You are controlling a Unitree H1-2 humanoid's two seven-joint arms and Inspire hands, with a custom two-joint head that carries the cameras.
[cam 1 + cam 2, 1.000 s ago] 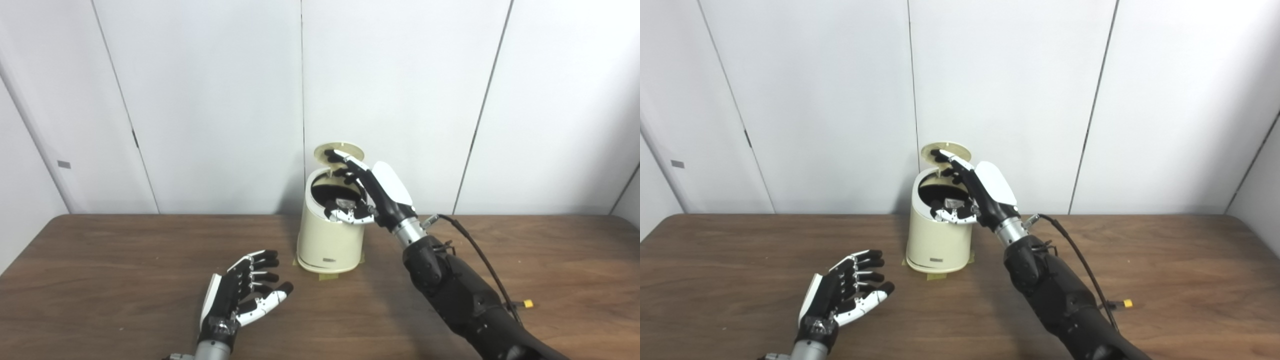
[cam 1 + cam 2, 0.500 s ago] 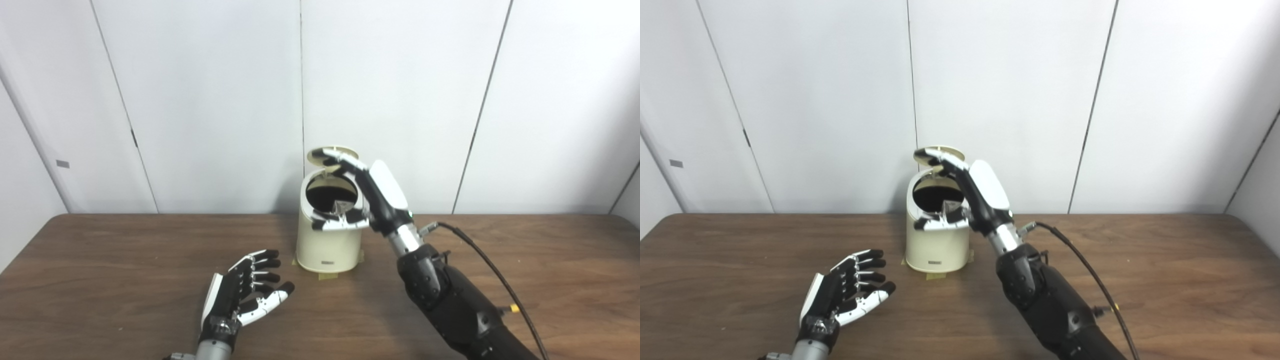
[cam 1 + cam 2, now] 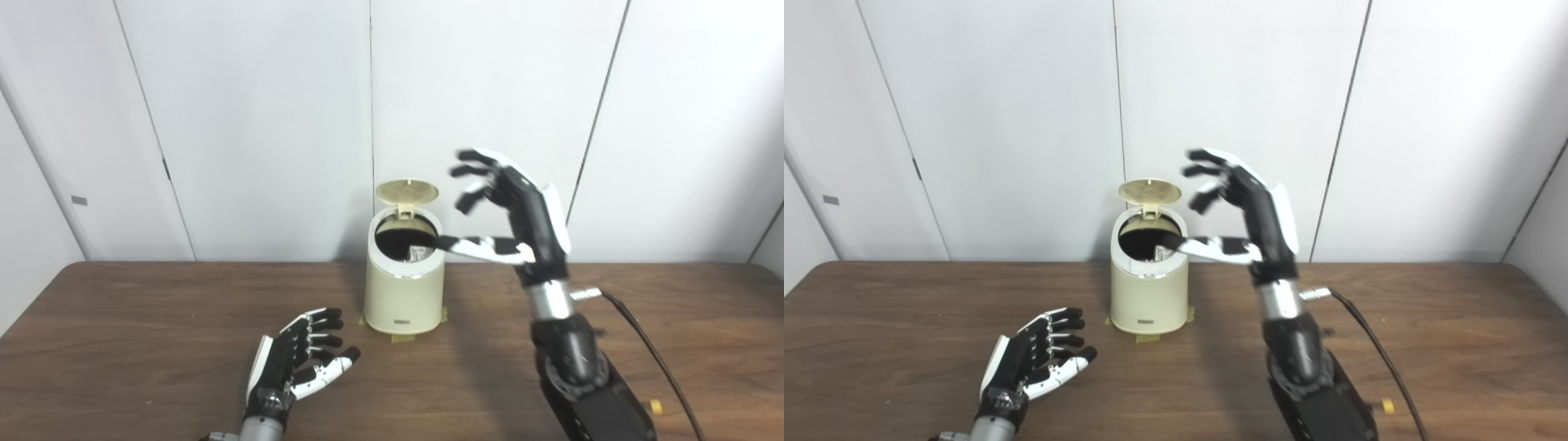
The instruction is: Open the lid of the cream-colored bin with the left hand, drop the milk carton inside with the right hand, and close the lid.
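Observation:
The cream-colored bin [image 3: 404,294] stands at the back middle of the table with its round lid [image 3: 407,191] tipped up at the back. Inside its dark opening a corner of the milk carton [image 3: 420,252] shows. My right hand [image 3: 514,211] is open and empty, raised to the right of the bin and above its rim, with the thumb reaching toward the opening. My left hand [image 3: 303,358] is held partly open and empty just above the table in front of the bin, to its left, palm facing right.
The wooden table [image 3: 122,343] runs across the view, with white wall panels behind. Yellow tape [image 3: 401,337] marks the bin's base. A black cable [image 3: 649,355] with a yellow connector [image 3: 655,405] trails from my right arm at the right.
My right hand has pulled out of the bin's opening, up and to the right, fingers spread. The milk carton stays inside the bin. The left hand has not moved.

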